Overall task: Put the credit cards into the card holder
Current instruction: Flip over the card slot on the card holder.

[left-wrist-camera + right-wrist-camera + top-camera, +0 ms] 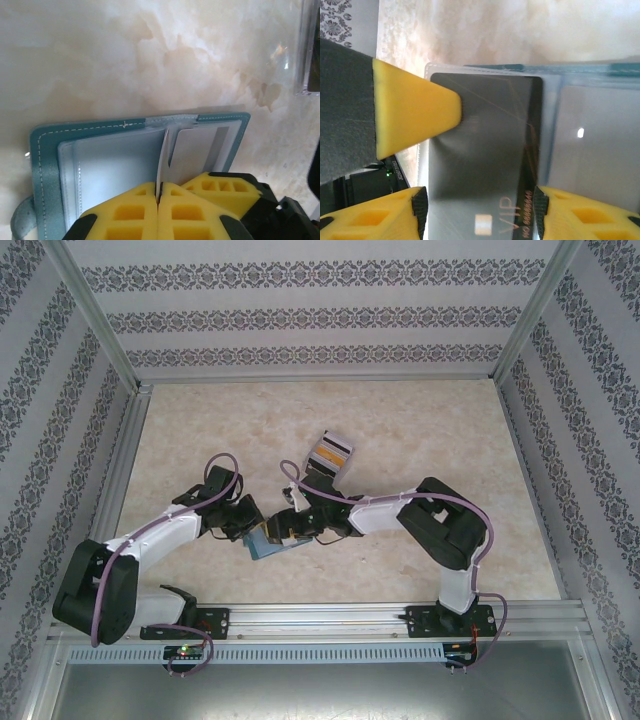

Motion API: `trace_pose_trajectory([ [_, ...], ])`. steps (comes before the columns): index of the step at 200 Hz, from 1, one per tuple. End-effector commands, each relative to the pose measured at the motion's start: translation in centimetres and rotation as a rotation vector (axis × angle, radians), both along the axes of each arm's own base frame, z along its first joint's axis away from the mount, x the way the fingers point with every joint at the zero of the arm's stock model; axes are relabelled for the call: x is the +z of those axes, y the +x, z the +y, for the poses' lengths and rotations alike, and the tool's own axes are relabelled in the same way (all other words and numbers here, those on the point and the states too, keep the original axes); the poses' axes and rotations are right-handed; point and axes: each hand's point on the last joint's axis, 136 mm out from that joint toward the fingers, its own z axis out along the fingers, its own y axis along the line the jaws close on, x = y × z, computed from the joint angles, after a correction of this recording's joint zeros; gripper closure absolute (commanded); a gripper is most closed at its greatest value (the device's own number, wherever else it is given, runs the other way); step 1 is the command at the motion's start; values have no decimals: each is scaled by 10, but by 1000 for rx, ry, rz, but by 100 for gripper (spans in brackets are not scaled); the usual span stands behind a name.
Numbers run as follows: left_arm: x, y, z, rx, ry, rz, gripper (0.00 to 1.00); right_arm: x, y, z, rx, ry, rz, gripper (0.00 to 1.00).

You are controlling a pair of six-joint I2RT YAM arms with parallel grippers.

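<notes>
Near the middle of the bench's point(450, 430) near edge lies the open teal card holder point(47, 150). The left fingers point(149, 199) are closed on one thin pocket page point(162, 155), holding it upright. The right fingers point(575, 212) straddle a dark card point(485, 145) across its long edges, flat against a pocket. The card looks light, stiff and slick, so an edge grip suits it. Farther back stands a clear card box point(332, 452).

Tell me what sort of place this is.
Probably a robot test booth rather than a home. Metal frame posts and patterned walls enclose a marble-look table. A left arm and a right arm are bolted to a rail at the table's near edge.
</notes>
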Motion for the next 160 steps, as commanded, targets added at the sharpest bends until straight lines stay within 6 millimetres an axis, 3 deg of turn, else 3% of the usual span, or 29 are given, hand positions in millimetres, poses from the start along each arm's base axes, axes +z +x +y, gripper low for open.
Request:
trace_pose_trajectory([
  [1,7,0,12,-27,94,-11,100,-19,3,-43,-78,-123,37,39],
  [15,6,0,13,-46,108,3,100,-16,11,-60,-115,-146,12,39],
  [47,8,1,13,-81,132,16,100,-39,19,-89,-152,-234,30,45],
  [84,12,4,13,-120,172,33,94,-56,10,-68,-90,-256,51,52],
  [105,13,4,10,-147,194,49,84,-65,5,-57,-67,-260,64,53],
  [160,14,13,-16,-209,185,47,71,-73,0,-56,-58,-268,78,53],
])
